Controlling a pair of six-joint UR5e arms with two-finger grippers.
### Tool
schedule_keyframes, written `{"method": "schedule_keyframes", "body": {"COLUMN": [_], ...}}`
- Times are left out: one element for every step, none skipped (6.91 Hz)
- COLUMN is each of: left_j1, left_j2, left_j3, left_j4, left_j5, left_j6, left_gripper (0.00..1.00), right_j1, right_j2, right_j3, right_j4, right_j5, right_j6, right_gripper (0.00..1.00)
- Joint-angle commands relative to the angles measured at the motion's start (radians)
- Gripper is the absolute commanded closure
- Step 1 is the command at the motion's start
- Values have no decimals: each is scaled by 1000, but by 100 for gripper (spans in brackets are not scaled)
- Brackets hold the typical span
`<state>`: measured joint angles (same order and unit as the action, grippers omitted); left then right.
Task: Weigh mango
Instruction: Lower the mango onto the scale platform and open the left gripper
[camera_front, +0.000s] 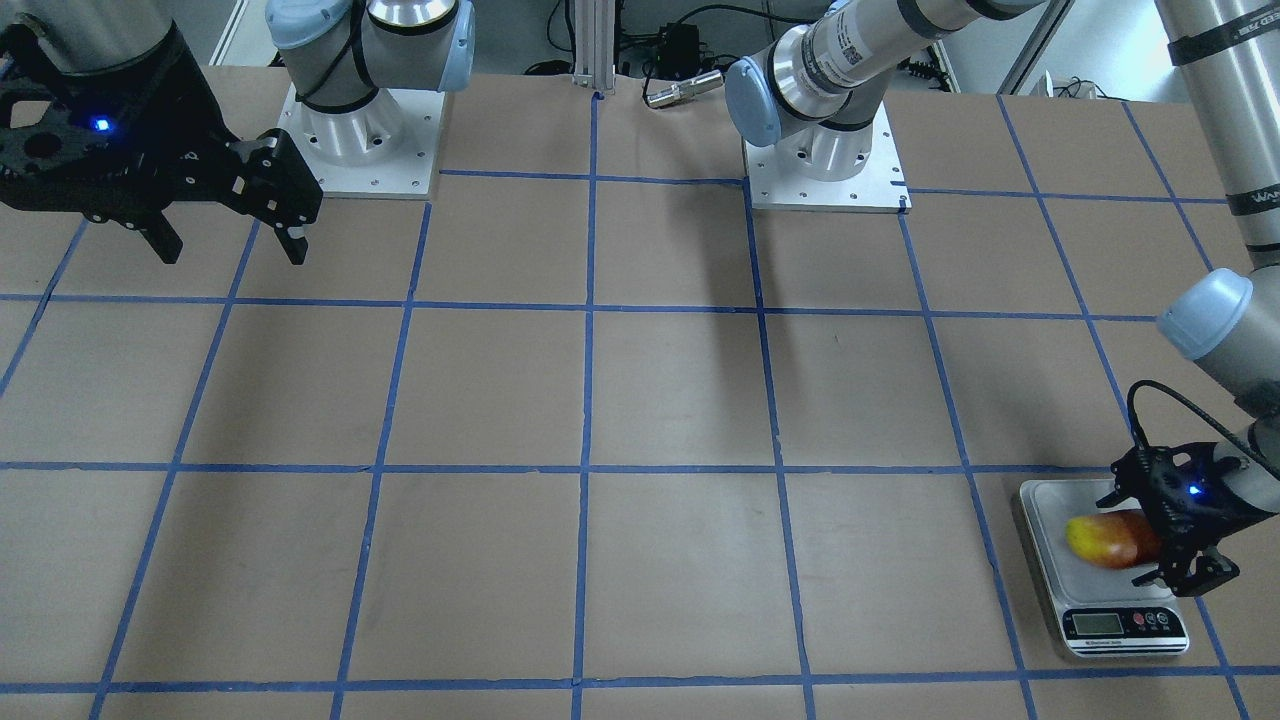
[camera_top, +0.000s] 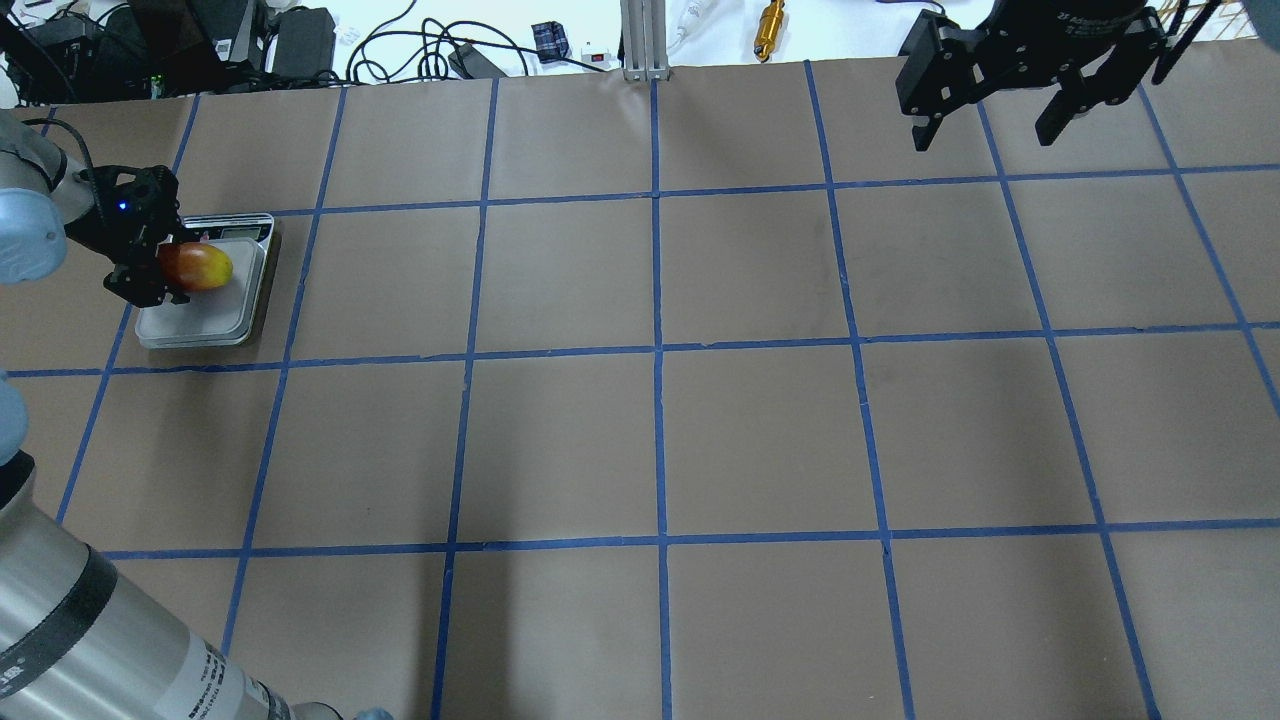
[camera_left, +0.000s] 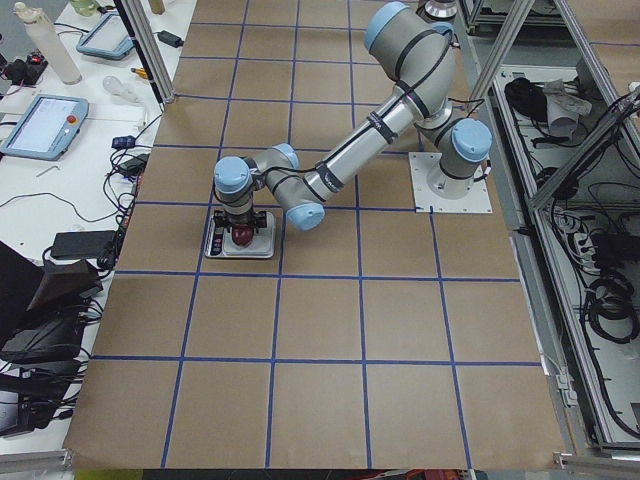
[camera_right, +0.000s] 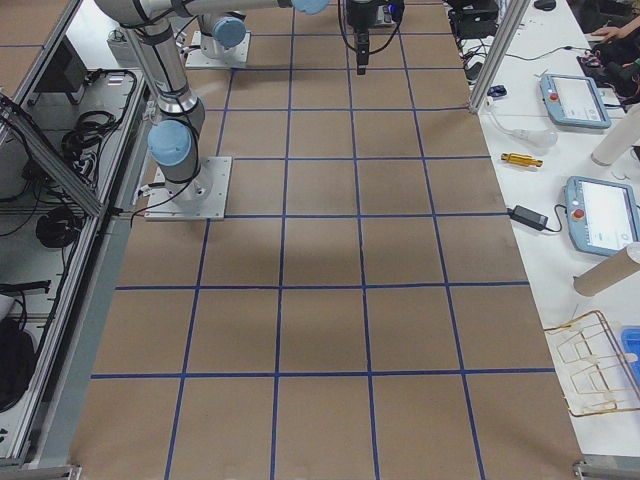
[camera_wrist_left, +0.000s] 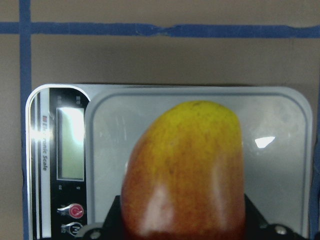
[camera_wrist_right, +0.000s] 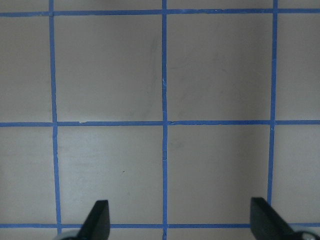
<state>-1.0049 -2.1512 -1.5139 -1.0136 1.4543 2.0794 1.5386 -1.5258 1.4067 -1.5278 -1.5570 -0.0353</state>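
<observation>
**Desk:** What is nearest the left tool?

**Operator:** On my wrist feed the mango fills the space straight ahead of the left gripper. Its red end is in by the palm and its yellow end points out past the tips. One finger stands on each side of that red end. I can't tell whether they are pressing the skin or have let go, because the fruit hides the contact.

**Desk:** And under it?

**Operator:** Directly beneath the fingers is the scale, whose platform is wider than the fruit. I read the mango as lying on it or just above it, but I can't confirm they touch. I'd say it sits mid-platform so that its whole weight lands on the plate and nothing overhangs. The display is off to one side of the tool, uncovered, though glare keeps me from reading it.

**Desk:** What is left to do?

**Operator:** My judgement is that the fingers must be clear of the fruit before any reading counts. A touching finger would carry part of the load.

**Desk:** The other arm?

**Operator:** Far across the table, the right gripper hangs high. Its fingers are spread wide with nothing between them, well out of the way.
</observation>
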Motion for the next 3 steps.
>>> {"method": "schedule_keyframes", "body": {"left_j1": [6,14,15], "left_j2": [92,181,265], "left_j3": [4,12,8], "left_j4": [-99,-241,-325], "left_j5": [9,14,91], "left_j6": [-31,-54,-102], "left_gripper": [0,0,0], "right_j1": [0,0,0], "right_j2": [0,1,0], "right_j3": [0,0,0], "right_j4": [0,0,0], "right_j5": [2,0,0], "right_j6": [0,0,0], "right_gripper": [0,0,0]}}
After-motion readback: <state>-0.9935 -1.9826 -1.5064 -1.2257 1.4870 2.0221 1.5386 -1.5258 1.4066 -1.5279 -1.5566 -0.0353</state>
